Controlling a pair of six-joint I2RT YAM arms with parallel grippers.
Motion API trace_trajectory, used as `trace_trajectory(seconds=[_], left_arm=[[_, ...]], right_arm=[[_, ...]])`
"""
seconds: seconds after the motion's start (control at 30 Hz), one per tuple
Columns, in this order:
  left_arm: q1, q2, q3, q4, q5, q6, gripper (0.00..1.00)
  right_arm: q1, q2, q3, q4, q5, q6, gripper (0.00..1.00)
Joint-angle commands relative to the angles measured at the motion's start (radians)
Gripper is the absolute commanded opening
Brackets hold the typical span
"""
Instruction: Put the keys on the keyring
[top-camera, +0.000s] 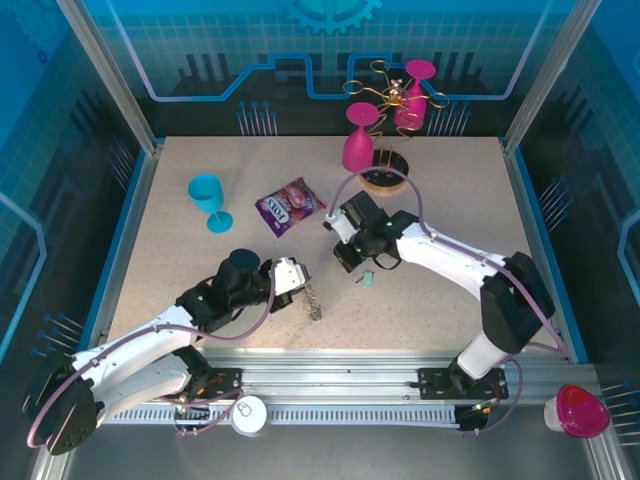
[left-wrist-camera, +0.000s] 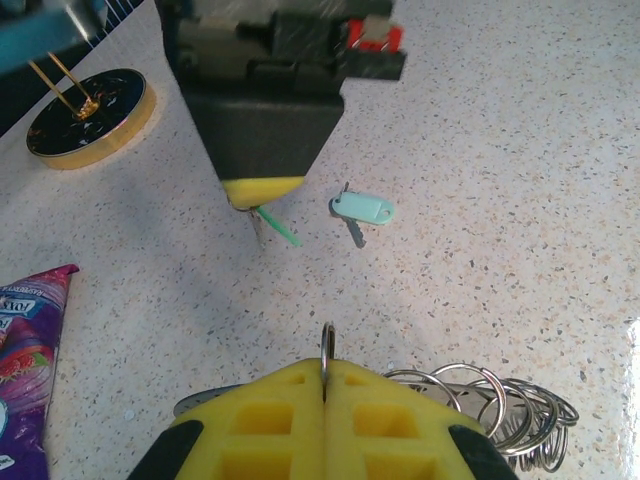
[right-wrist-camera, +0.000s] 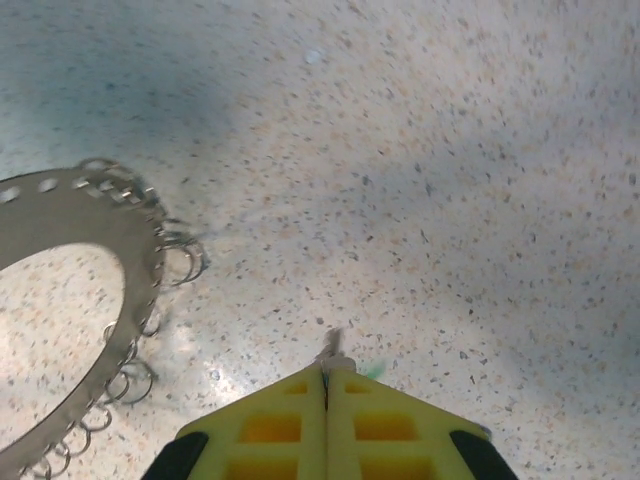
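My left gripper (left-wrist-camera: 326, 372) is shut on one small wire loop (left-wrist-camera: 327, 345) of the keyring (left-wrist-camera: 505, 405), whose other loops bunch to its right in the air. From above, the left gripper (top-camera: 297, 288) and the keyring (top-camera: 314, 304) sit at the table's front centre. My right gripper (right-wrist-camera: 326, 372) is shut on the green-headed key (right-wrist-camera: 331, 347), its blade poking out past the fingertips. In the left wrist view that key (left-wrist-camera: 276, 224) hangs just over the table. The pale-headed key (left-wrist-camera: 362, 210) lies flat beside it. The ring's flat band (right-wrist-camera: 130, 230) lies to the left of the right gripper (top-camera: 351, 262).
A purple snack packet (top-camera: 288, 205) lies behind the grippers, with a blue cup (top-camera: 208, 196) standing upright at the left. The glass rack with pink glasses (top-camera: 392, 105) stands on its round wooden base (top-camera: 385, 180) at the back. A pink cup (top-camera: 578, 410) sits off the table.
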Motion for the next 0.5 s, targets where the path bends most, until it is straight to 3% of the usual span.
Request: trace_trajectory(seconds=[0.0, 0.2, 0.47], left_arm=[[-0.003, -0.026, -0.009, 0.05, 0.012, 0.024, 0.0], [-0.004, -0.033, -0.009, 0.054, 0.04, 0.006, 0.0], [-0.003, -0.026, -0.008, 0.045, 0.079, -0.02, 0.0]], right_arm=[[0.035, -0.062, -0.061, 0.072, -0.058, -0.14, 0.0], [0.067, -0.19, -0.179, 0.178, -0.177, -0.257, 0.0], [0.062, -0.285, -0.242, 0.167, -0.358, -0.355, 0.0]])
